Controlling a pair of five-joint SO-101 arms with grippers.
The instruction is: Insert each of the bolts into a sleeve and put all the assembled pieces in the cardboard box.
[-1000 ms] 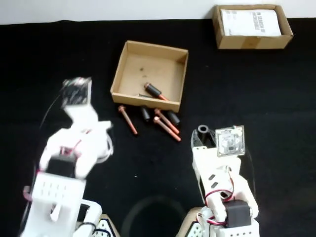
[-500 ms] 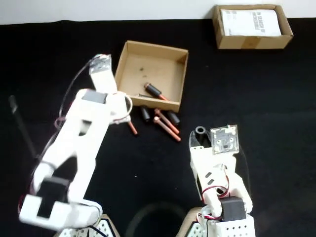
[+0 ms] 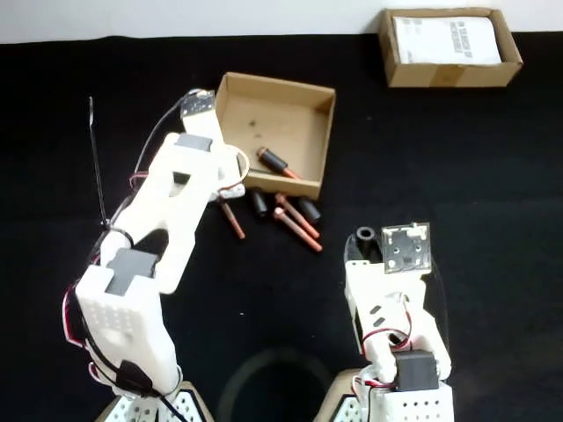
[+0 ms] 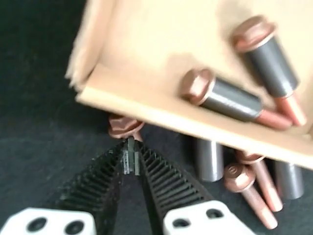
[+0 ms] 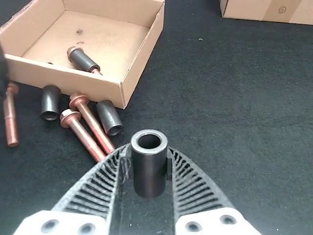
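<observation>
Left tool point(image 4: 131, 157) has swung to the cardboard box point(image 5: 73, 78), clenched beside a bolt point(image 4: 124, 128); right tool point(image 5: 148, 155) grasps a sleeve point(image 5: 148, 171).

The cardboard box point(image 3: 273, 114) stands at the middle back of the counter point(image 3: 475, 220), with two assembled pieces point(image 4: 222, 98) lying in it. Just before its front wall lie, from left to right, a single bolt point(image 3: 236, 224), a sleeve point(image 3: 259, 202), two bolts point(image 3: 299, 218) side by side and a second sleeve point(image 3: 307, 209). The left jaws stand over the single bolt's head. Well apart, at the front right, an upright sleeve point(image 3: 364, 236) sits between the right jaws. Another box point(image 3: 440, 75) is at the back right.
</observation>
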